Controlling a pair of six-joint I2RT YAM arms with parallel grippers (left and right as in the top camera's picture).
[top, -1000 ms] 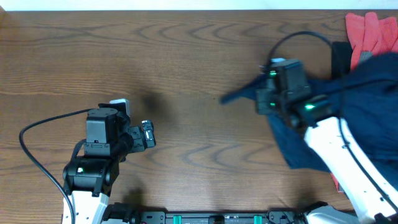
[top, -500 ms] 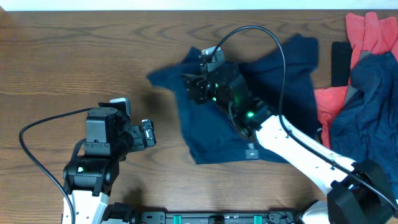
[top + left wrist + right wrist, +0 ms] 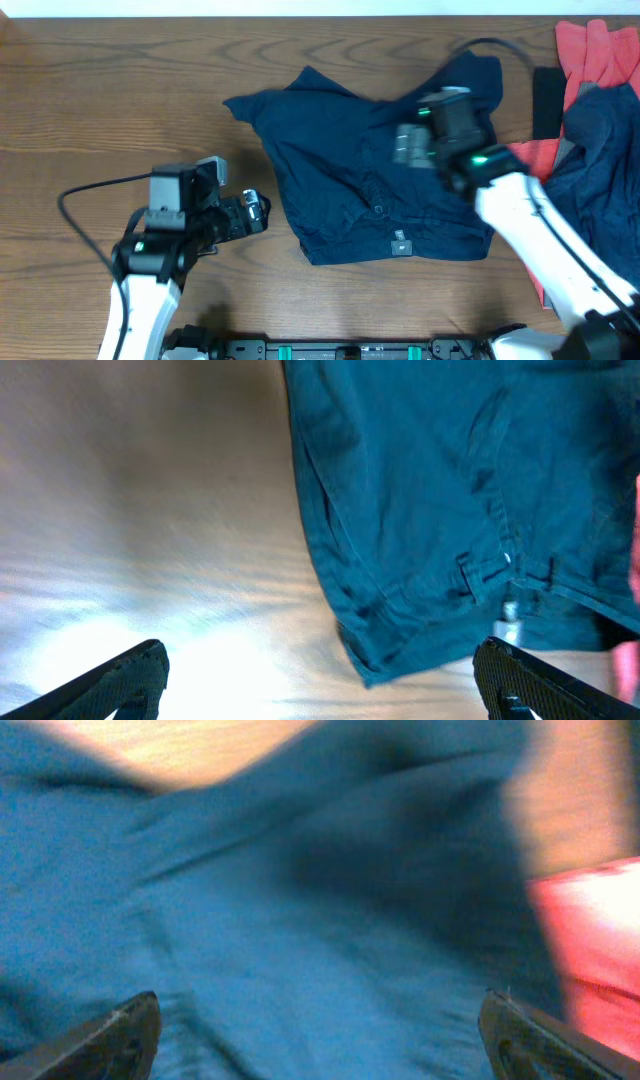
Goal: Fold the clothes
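Observation:
Dark navy shorts [image 3: 370, 190] lie spread and rumpled on the middle of the table, waistband and label toward the front edge. My right gripper [image 3: 400, 148] hovers open over their right half; in the right wrist view blue cloth [image 3: 300, 920] fills the space under the gripper [image 3: 320, 1050], nothing between its fingers. My left gripper [image 3: 257, 211] stands open just left of the shorts' front left corner. In the left wrist view that corner [image 3: 400, 560] lies ahead of the gripper [image 3: 320, 695], apart from both fingers. More clothes, coral red [image 3: 590, 50] and navy [image 3: 600, 170], are heaped at the right edge.
A black flat object [image 3: 547, 100] lies beside the heap at the back right. Bare wooden tabletop [image 3: 120, 90] stretches across the left half. A coral garment [image 3: 590, 940] shows at the right of the right wrist view.
The right arm dragged the navy shorts from the right heap to the middle, opened and let them go, then drew back right. The left arm shifted slightly right toward the shorts.

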